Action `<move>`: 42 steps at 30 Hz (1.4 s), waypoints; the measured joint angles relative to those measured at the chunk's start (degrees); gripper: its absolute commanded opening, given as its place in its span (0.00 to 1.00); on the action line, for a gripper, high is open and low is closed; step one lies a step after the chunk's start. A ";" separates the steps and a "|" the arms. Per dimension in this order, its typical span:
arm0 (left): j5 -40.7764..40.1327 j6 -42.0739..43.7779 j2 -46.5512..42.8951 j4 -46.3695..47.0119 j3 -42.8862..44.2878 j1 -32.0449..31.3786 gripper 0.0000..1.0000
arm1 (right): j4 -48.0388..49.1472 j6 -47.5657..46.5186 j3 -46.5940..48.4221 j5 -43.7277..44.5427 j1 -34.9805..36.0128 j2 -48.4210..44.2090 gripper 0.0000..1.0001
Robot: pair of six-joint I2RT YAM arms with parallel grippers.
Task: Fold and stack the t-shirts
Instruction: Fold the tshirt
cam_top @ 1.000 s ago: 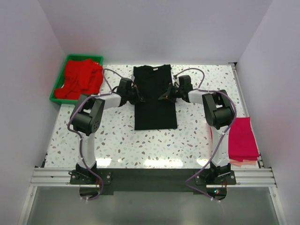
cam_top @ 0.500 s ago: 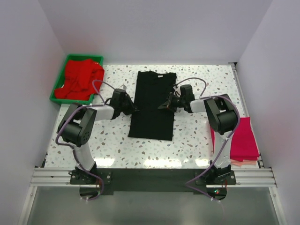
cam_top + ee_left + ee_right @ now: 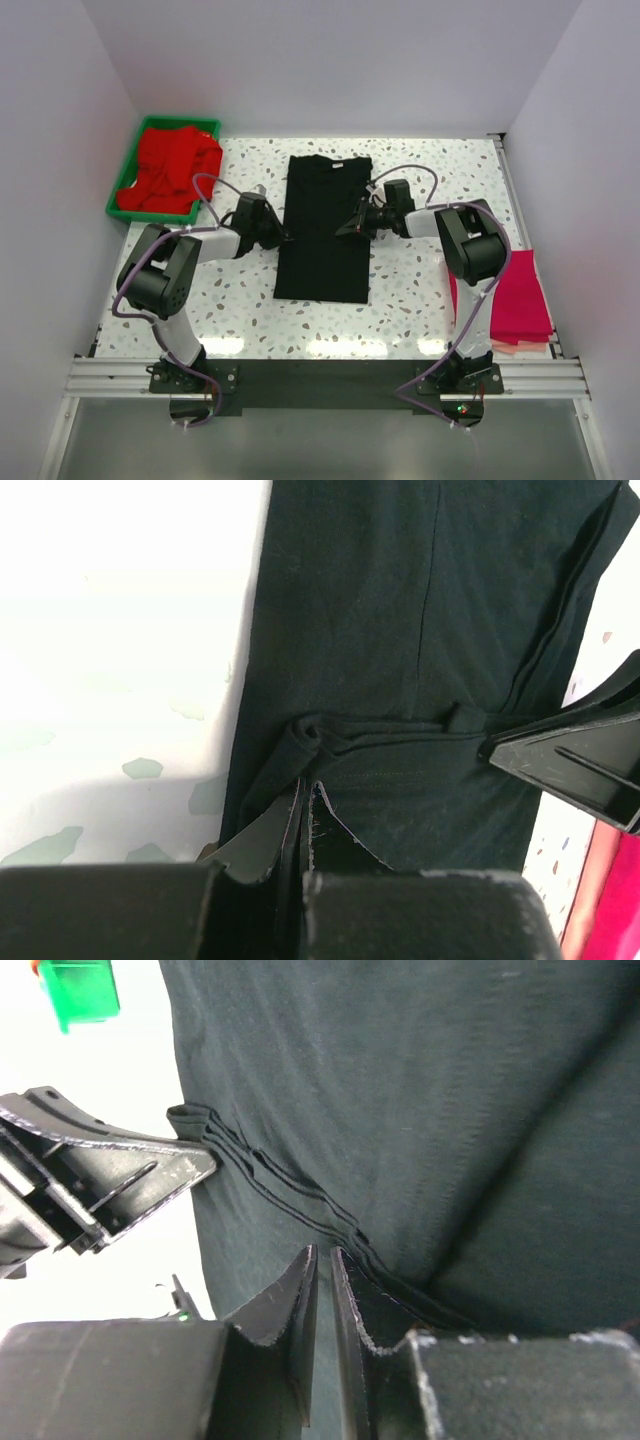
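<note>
The black t-shirt (image 3: 322, 250) lies flat mid-table as a long strip, its sides folded in and its neck at the far end. My left gripper (image 3: 284, 235) is shut on its left edge, where the cloth bunches at the fingertips in the left wrist view (image 3: 305, 785). My right gripper (image 3: 345, 229) is starting to open at its right edge by the sleeve hem, which shows in the right wrist view (image 3: 323, 1252). Red t-shirts (image 3: 170, 165) lie heaped in the green tray. A folded magenta-pink t-shirt (image 3: 518, 295) lies at the right edge of the table.
The green tray (image 3: 160, 214) stands at the far left corner against the wall. White walls close in the table on the left, the back and the right. The speckled tabletop (image 3: 420, 300) shows on both sides of the black shirt.
Both grippers have drawn the black t-shirt toward the near edge and slightly left, mostly in the first half second. It now lies a little slanted. The other shirts have not moved.
</note>
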 measured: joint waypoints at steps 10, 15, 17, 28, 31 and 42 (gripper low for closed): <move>1.20 -0.33 0.31 0.33 0.00 0.76 0.00 | -0.48 0.07 -0.31 -3.85 -7.26 0.31 0.20; 1.99 -0.42 0.22 0.20 0.07 1.29 0.15 | -1.73 0.00 -0.28 -3.87 -8.22 0.26 0.21; 2.47 -0.20 -0.11 -0.24 0.31 1.75 0.32 | -3.39 -0.46 -0.28 -2.93 -8.17 -0.50 0.24; 0.98 0.83 -17.62 -8.28 -1.90 3.50 0.50 | -12.87 -1.55 -16.63 9.88 -5.44 -29.40 0.44; 0.11 1.18 -24.33 -10.97 -6.36 3.50 0.52 | -13.57 -0.59 -24.20 12.74 -0.70 -35.54 0.45; 2.27 2.16 -37.55 -18.29 -22.49 3.50 0.56 | -18.32 6.38 -42.49 19.74 7.37 -53.66 0.47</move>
